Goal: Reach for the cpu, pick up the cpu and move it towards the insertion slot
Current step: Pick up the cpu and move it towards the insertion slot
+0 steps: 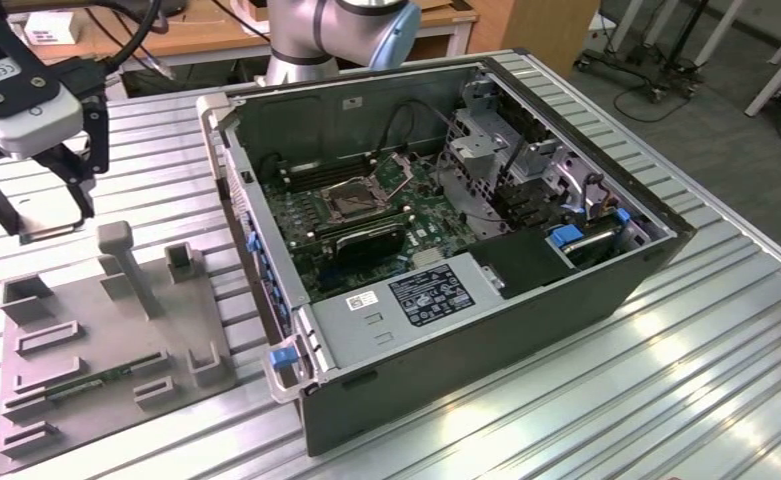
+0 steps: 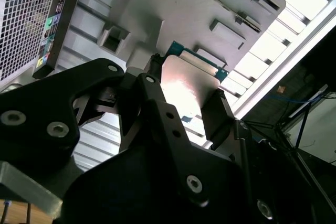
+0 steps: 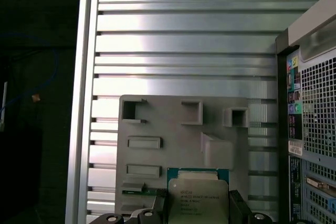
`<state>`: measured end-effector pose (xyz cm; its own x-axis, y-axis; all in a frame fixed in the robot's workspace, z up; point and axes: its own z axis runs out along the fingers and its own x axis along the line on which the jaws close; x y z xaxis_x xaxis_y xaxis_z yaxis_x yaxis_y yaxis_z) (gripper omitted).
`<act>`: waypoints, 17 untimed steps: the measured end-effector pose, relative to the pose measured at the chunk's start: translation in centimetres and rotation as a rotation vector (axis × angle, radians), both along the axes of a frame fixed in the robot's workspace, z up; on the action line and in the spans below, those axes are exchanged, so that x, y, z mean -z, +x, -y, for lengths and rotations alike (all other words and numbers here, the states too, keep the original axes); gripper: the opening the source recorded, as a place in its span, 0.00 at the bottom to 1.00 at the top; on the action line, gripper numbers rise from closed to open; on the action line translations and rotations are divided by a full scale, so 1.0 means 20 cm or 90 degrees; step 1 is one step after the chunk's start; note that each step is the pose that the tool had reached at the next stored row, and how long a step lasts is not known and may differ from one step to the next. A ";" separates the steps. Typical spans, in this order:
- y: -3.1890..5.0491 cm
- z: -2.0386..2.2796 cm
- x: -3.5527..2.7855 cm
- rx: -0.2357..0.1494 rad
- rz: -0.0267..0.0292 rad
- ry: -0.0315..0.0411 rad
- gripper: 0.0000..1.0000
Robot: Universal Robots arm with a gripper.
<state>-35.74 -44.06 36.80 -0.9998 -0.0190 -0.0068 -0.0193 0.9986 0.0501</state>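
Ribbed metal desk in a workshop, as I see it from my station.

I'm looking at a desk (image 1: 710,330) of long aluminium slats (image 3: 184,40), glaring white where light strikes it toward the exterior view's right. Past its far edge I see grey floor (image 1: 730,120), a black wheeled stand base (image 1: 626,70) and a white frame leg (image 1: 780,72). Behind stands a wooden bench (image 1: 524,30) with a white box (image 1: 54,25) on it.
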 end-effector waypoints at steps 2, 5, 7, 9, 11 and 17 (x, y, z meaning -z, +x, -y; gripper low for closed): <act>0.011 0.000 0.000 0.000 -0.0001 -0.0001 0.54; 0.026 0.000 0.000 0.000 -0.0001 0.0000 0.54; 0.034 0.000 0.000 0.000 0.0000 0.0000 0.54; 0.040 0.000 0.000 0.000 0.0000 0.0000 0.54; 0.041 0.000 0.000 0.000 0.0000 0.0000 0.54; 0.042 0.000 0.000 0.000 0.0000 0.0000 0.54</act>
